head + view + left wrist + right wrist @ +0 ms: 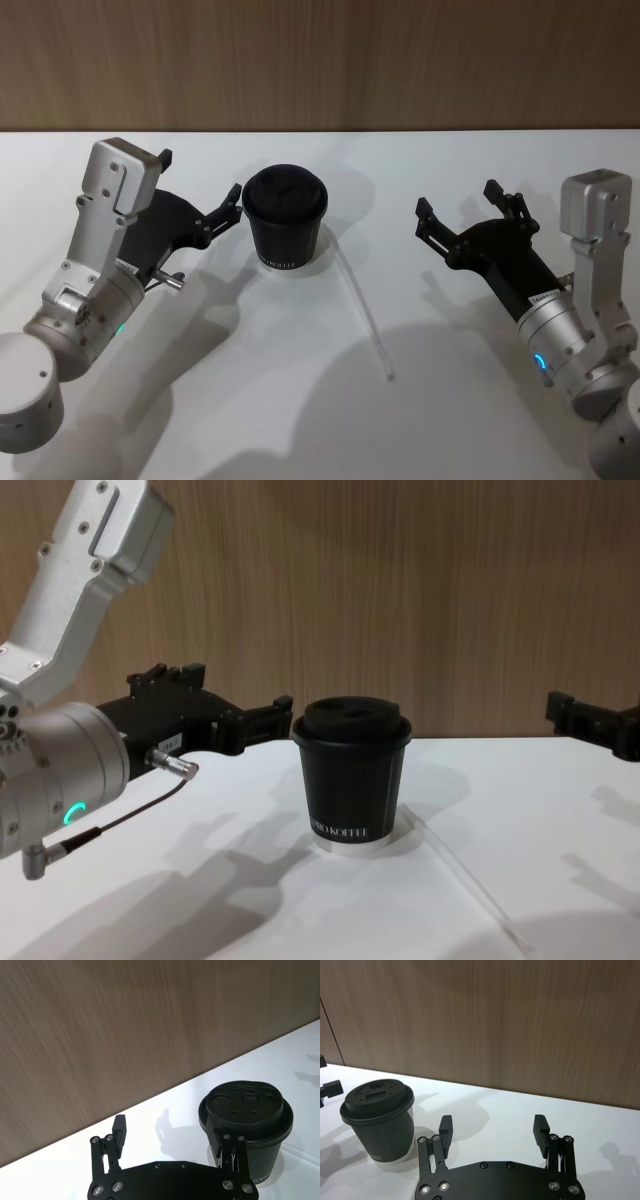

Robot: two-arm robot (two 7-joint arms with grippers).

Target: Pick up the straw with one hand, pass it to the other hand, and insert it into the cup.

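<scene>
Thin white plastic straw (362, 312): flat on white bench (250, 400), 5 o'clock of black lidded paper cup (285, 222).
Black left gripper (200, 176): jaws spread, 9 o'clock of cup, just beside.
Black right gripper (458, 200): jaws spread, 3 o'clock, well apart.

The cup (285, 225) is matt paper, the table (300, 420) smooth.

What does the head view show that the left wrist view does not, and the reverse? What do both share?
The head view adds the open right gripper. The left wrist view adds the screws on the plate of the left gripper. Both share the cup, the straw, the open left gripper and the wooden wall.
</scene>
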